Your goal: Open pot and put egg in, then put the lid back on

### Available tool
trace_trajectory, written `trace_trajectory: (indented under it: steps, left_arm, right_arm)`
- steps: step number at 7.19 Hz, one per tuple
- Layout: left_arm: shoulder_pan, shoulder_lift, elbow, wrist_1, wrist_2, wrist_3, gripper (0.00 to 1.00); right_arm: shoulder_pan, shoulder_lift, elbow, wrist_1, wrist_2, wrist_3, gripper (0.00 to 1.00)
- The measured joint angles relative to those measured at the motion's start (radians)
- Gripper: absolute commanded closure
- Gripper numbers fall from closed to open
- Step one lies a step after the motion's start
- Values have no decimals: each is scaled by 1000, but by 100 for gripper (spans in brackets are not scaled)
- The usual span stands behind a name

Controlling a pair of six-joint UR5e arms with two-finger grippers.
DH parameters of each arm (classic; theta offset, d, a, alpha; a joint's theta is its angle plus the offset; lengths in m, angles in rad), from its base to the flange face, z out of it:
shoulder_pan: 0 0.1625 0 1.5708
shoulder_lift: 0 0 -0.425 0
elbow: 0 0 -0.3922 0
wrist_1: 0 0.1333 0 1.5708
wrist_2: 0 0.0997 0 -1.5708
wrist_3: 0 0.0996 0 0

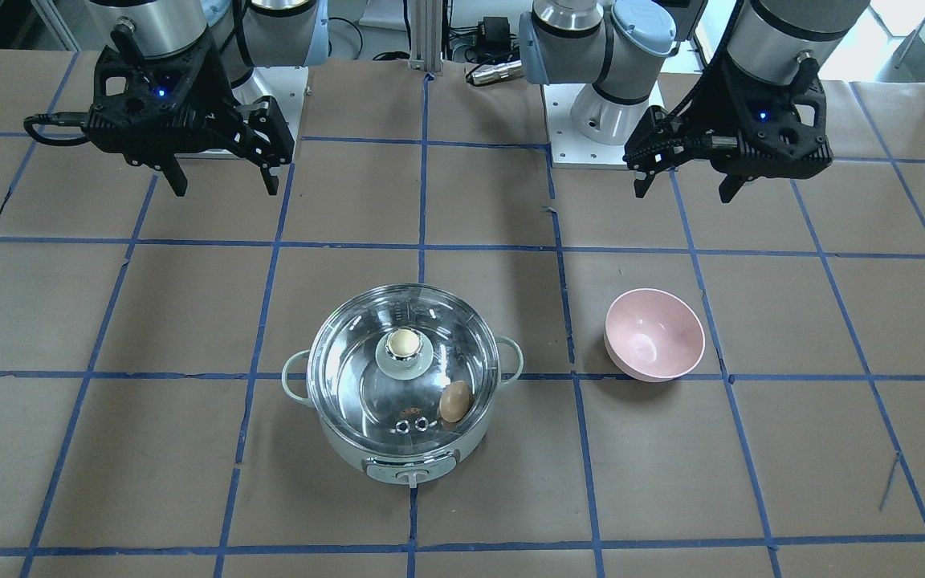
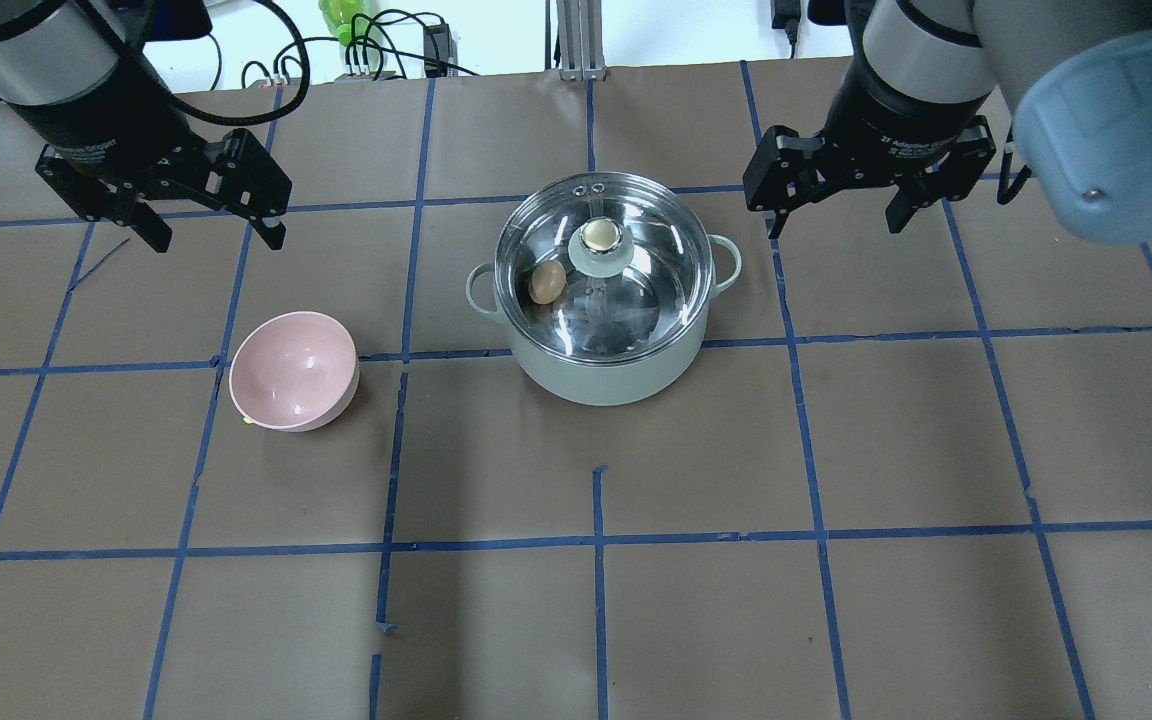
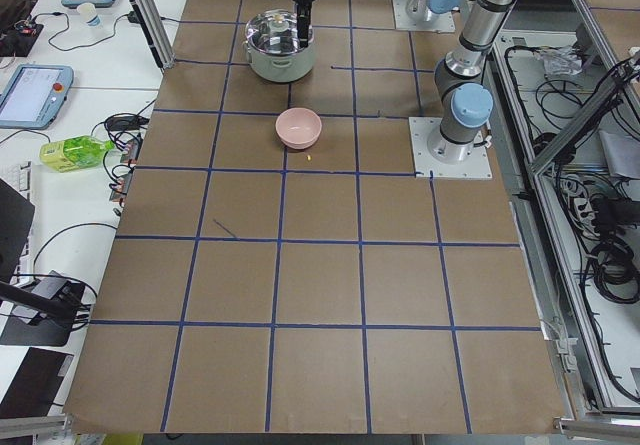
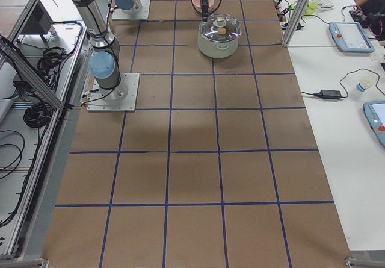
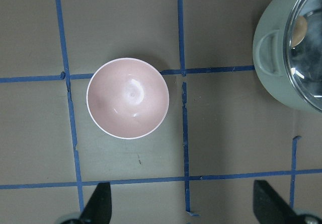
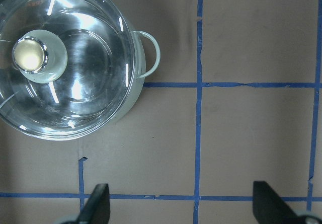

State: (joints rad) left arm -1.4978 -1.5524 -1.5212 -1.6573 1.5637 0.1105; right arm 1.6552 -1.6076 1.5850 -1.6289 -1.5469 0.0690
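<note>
The mint-green pot (image 2: pixel 606 375) stands mid-table with the clear glass lid (image 2: pixel 641 290) seated on it, beige knob up. The tan egg (image 2: pixel 546 282) lies inside the pot, seen through the lid, and also shows in the front view (image 1: pixel 454 400). My left gripper (image 2: pixel 218 240) is open and empty, raised near the pink bowl and well to the left of the pot. My right gripper (image 2: pixel 836 225) is open and empty, raised to the right of the pot. The right wrist view shows the lid (image 6: pixel 80 88) at its upper left, apart from the open fingers (image 6: pixel 98 206).
An empty pink bowl (image 2: pixel 293 370) sits left of the pot; it also shows under the left wrist camera (image 5: pixel 128 98). Brown paper with blue tape lines covers the table (image 2: pixel 596 600). The arm bases stand at the robot's edge.
</note>
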Motion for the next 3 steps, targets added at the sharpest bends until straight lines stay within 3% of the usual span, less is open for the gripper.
trace_trajectory:
  steps: [3]
  left_arm:
    - [-3,3,-11,1,1,-6,0]
  right_arm:
    - [0,-1,1,-2,1,-5,1]
